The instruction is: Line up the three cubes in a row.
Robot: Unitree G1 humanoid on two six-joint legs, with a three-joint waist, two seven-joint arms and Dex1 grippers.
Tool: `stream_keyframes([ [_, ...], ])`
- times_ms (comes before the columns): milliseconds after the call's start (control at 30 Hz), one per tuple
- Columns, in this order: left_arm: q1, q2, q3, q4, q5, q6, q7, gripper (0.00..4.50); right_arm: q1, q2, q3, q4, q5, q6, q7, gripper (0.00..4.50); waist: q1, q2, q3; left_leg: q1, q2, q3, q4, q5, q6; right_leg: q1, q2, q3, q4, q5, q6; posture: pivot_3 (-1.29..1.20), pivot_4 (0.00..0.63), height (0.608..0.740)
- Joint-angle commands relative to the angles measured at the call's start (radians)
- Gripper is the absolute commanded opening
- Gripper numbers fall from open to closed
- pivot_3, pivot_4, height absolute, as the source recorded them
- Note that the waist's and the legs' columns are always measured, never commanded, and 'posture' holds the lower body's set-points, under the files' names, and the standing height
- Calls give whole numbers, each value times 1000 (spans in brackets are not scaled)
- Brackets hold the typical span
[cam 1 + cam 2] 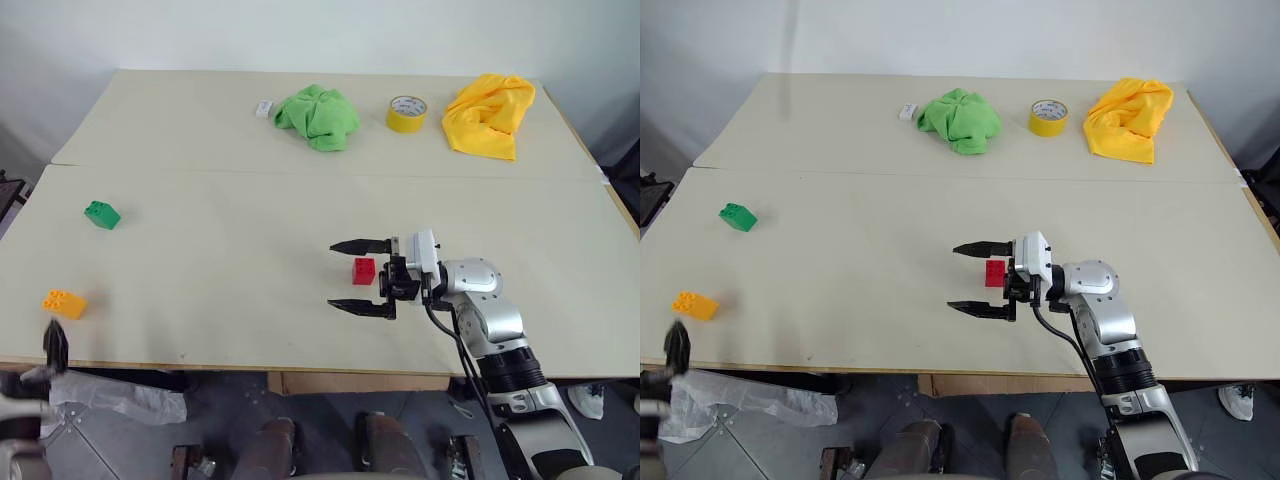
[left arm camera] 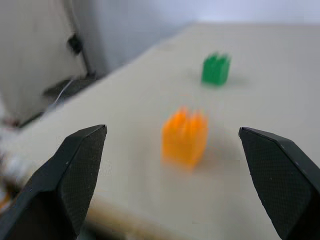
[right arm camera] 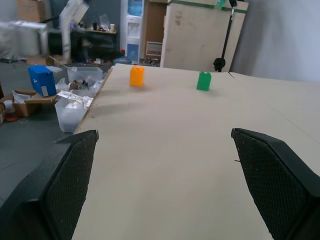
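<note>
- Pale tabletop (image 1: 250,250), two boards butted with a seam running left to right; white wall behind.
- Right gripper (image 1: 360,276) lies level over the near middle of the table, pointing left, jaws spread wide. Red cube (image 1: 364,270) sits between the two fingers, near their base; no contact visible, nothing pinched.
- Left gripper (image 2: 175,170) at the near left edge, jaws spread wide, empty.
- Left wrist view: orange-yellow cube (image 2: 184,137) stands on the table ahead of the open fingers, green cube (image 2: 216,69) beyond it.
- Right wrist view takes in room clutter past the table's left edge, including a blue box (image 3: 41,80).
- Cubes small, studded; the three are well apart, not in a row.
- Far side: green cloth (image 1: 318,115), yellow tape roll (image 1: 406,113), yellow cloth (image 1: 488,115).
</note>
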Motion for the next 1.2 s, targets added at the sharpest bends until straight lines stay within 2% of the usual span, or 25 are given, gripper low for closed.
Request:
stream_keyframes([
  [33, -125, 171, -28, 38, -32, 170, -35, 4500, -2, 2, -20, -52, 29, 16, -29, 4478, -5, 0, 0, 1, -1, 0, 0, 0, 0, 0, 0, 0, 2, 0, -1, 0, 150, 740],
  [167, -342, 360, -132, 257, 18, 289, -120, 4500, 27, -4, -15, -96, 30, 32, -60, 4478, -11, 1, 0, 1, -1, 1, -2, 0, 0, -3, 0, 0, 4, -1, -2, 0, 150, 740],
  [300, -611, 470, -260, 585, 120, 283, -175, 4500, 35, -10, -31, -120, 26, 43, -102, 4478, -15, 1, 0, 0, 0, 1, -2, -1, -1, -5, 2, -8, 8, -1, -2, 0, 150, 740],
  [467, -889, 501, -381, 962, 245, 182, -208, 4500, 43, -23, -48, -131, 16, 40, -148, 4478, -19, 0, 0, 0, -2, 2, -2, -1, -1, -5, 1, -17, 10, -1, -2, 0, 150, 740],
  [700, -1202, 477, -478, 1396, 360, 46, -232, 4500, 74, -39, -55, -174, 3, 42, -201, 4478, -16, -2, 0, 0, -3, 2, 0, -1, 0, -6, 0, -22, 13, -1, -2, 0, 150, 740],
  [867, -1293, 461, -498, 1545, 400, 41, -234, 4500, 101, -65, -77, -212, 1, 51, -239, 4478, -16, -2, 0, 0, -4, 3, 0, -1, 0, -6, 0, -22, 14, -1, -2, 0, 150, 740],
  [1200, -1288, 428, -495, 1591, 433, 54, -221, 4500, 161, -90, -96, -285, 1, 66, -310, 4478, -11, -2, 0, 0, -3, 3, 1, -1, 0, -6, 0, -22, 15, -1, -2, 0, 150, 740],
])
